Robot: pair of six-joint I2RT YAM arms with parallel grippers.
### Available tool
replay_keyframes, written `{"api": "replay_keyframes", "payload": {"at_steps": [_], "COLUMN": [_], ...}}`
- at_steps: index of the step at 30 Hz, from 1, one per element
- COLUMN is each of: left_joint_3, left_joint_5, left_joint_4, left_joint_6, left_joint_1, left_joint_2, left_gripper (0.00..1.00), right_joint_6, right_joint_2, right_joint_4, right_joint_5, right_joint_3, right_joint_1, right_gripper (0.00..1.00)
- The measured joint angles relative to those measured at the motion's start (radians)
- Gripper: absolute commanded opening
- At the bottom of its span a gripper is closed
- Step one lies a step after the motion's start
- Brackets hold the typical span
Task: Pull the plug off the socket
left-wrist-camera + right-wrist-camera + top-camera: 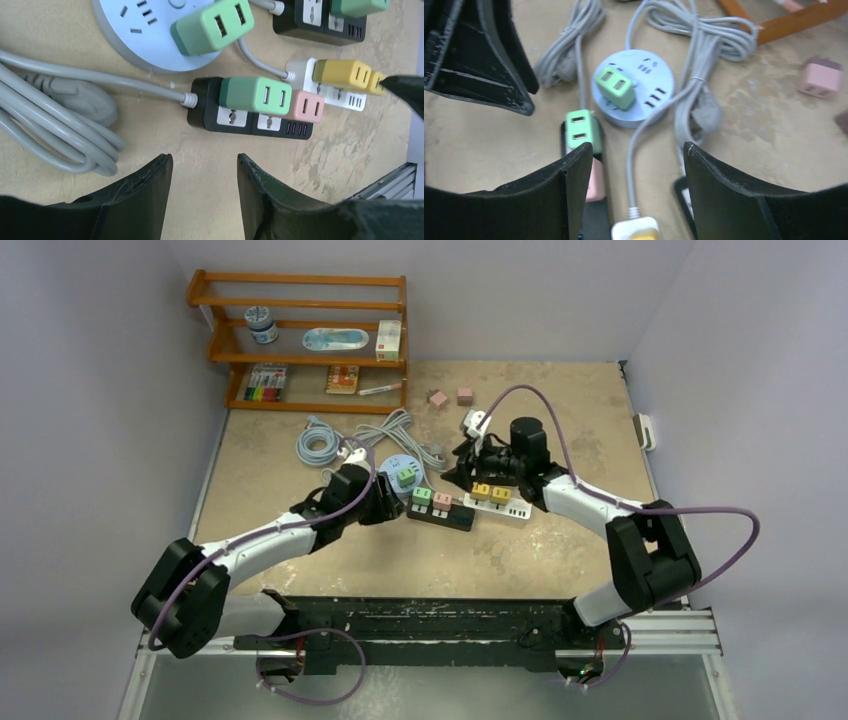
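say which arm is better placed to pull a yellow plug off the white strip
Probably the right arm: open jaws over the white strip, a yellow plug between them in its wrist view; the left arm faces the black strip.

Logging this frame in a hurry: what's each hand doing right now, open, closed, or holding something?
Left hand: open, holding nothing.
Right hand: open, holding nothing.

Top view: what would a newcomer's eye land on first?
A green plug and a pink plug sit in the black power strip mid-table. Yellow plugs fill the white power strip beside it, and a second green plug sits on the round socket behind. The left hand and right hand hover open on either side.
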Motion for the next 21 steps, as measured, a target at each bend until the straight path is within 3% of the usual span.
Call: {"api": "replay_keyframes", "payload": {"at_steps": [8, 13, 21], "left_joint_3": [-0.017, -0.014, 0.021], "left_joint_5": [-0.003, -0.01, -0.026], "left_joint_4": [0.058, 0.068, 0.09], "left_joint_6": [-0.008, -0.006, -0.005], "left_joint_1": [-0.043, -0.047, -0.047], "left_joint_2": [0.027, 0.101, 0.194], "left_gripper": [0.5, 0.5, 0.5], "right_joint_6": [-0.054, -0.075, -0.1], "right_joint_2": [0.066, 0.097, 0.105], "right_joint_4": [-0.091, -0.151, -0.2], "right_joint_5": [-0.006, 0.025, 0.068], "right_joint_3": [0.001, 0.002, 0.021], "right_joint_1": [0.131, 0.137, 0.137], "right_gripper": [0.67, 0.66, 0.55]}}
